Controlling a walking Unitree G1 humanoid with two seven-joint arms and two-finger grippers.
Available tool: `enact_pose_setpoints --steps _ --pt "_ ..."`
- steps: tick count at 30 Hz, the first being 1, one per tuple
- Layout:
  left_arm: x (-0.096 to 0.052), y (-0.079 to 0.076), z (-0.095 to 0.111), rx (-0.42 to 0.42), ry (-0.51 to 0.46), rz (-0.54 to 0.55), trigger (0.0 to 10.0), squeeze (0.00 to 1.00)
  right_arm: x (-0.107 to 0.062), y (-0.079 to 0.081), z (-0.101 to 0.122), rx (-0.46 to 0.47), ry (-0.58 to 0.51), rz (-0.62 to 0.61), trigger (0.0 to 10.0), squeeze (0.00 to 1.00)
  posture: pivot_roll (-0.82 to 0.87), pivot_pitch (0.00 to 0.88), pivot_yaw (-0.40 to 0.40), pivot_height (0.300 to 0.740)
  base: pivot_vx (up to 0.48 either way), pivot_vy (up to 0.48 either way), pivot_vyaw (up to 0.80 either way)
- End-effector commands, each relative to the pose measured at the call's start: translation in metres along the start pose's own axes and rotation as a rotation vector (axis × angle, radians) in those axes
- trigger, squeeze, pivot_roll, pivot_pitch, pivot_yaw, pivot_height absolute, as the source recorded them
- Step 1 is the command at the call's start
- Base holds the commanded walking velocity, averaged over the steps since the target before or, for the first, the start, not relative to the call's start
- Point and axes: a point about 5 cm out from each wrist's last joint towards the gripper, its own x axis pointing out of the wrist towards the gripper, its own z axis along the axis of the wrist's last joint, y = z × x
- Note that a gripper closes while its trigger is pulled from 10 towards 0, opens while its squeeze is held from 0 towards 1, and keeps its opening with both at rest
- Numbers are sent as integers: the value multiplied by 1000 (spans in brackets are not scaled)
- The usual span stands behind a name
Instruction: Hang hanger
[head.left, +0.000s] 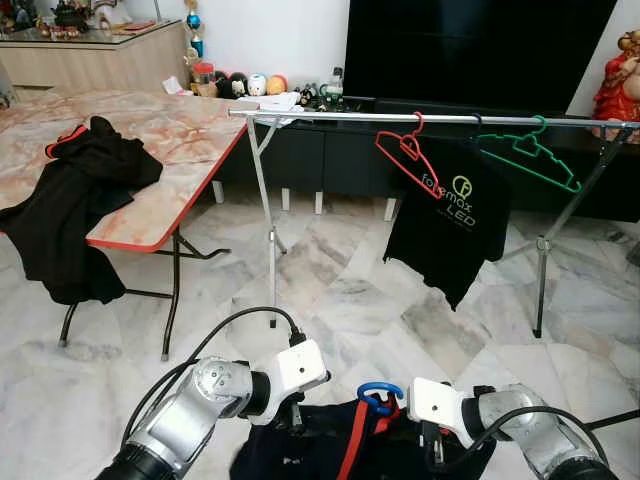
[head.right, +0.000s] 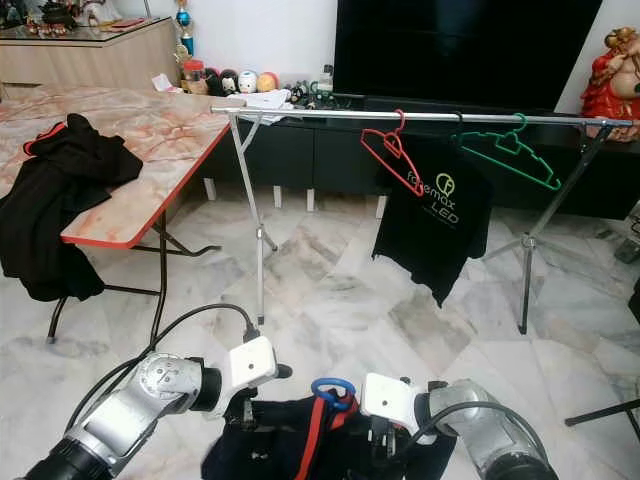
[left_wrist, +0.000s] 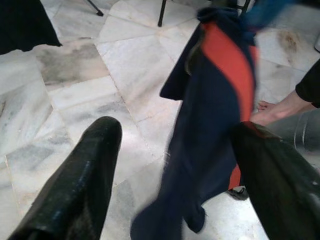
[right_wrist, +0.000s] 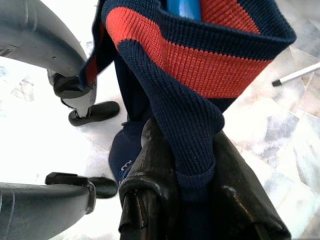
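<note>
marble-pattern folding tabletop w/ red edge (head.left: 180, 150) at left, black garment w/ red trim (head.left: 80, 195) heaped on it and spilling over the near edge. straight ahead, silver metal clothes rail on crossed legs (head.left: 330, 117), set at a height for hooking on hangers. already hung there: red plastic hanger (head.left: 405, 152), bare; black t-shirt (head.left: 450, 215) printed "foremax LED" w/ a round yellow logo; green plastic hanger (head.left: 530, 155), bare. free stretch of rail left of the red one, likely the spot to aim for.

task item low down betw. the two arms: navy knit garment w/ red-orange stripe (right_wrist: 200, 65) on a blue plastic hanger w/ looped hook (head.left: 377, 396), hook pointing up. well short of the rail, so hanging not yet done.

right gripper (right_wrist: 185, 200) jaws pinched narrow on the knit fabric, carrying the weight so the hook stays free to catch the rail. left gripper (left_wrist: 175, 175) jaws spread wide either side of the hanging cloth, gripping nothing, prob. placed to steady it. a person's bare foot (left_wrist: 272, 112) on the marble floor beyond.
</note>
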Motion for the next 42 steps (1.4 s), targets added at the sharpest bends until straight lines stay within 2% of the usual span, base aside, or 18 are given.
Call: enact_pose_setpoints --steps 1,2,7,12,20,21,22,23,24,25,42 --pt "-2 5 2 23 9 19 10000 737 -4 -5 8 -17 -49 -24 0 0 -3 0 -12 740 0 0 0" --pt "-2 4 2 22 8 14 10000 0 -4 -6 8 -16 -53 -25 0 0 -3 0 -12 740 0 0 0" --pt "1 1 -1 -26 -10 -11 10000 0 -5 -5 16 -36 -107 11 0 0 -4 4 -11 740 0 0 0" --pt "2 -3 -2 -75 -25 -66 10000 0 -7 -10 23 -38 -140 4 0 0 0 7 -11 740 0 0 0" --pt "3 -4 -2 -91 -39 -77 10000 0 -10 -16 31 -46 -158 13 0 0 4 8 -15 740 0 0 0" --pt "3 -4 -2 -98 -45 -83 7804 0 -10 -18 32 -45 -165 10 0 0 4 8 -15 740 0 0 0" --pt "4 -5 -2 -103 -49 -89 4627 0 -10 -18 32 -45 -167 9 0 0 3 7 -16 740 0 0 0" --pt "4 -5 -2 -107 -51 -92 4627 0 -10 -18 33 -45 -168 9 0 0 3 7 -16 740 0 0 0" --pt "4 -5 -2 -110 -52 -97 3647 0 -10 -18 33 -45 -169 10 0 0 3 7 -16 740 0 0 0" --pt "4 -6 -1 -111 -53 -104 196 0 -11 -19 33 -44 -170 9 0 0 3 7 -16 740 0 0 0" --pt "4 -7 0 -114 -65 -119 0 0 -12 -22 37 -26 -200 5 0 0 2 9 -17 740 0 0 0"
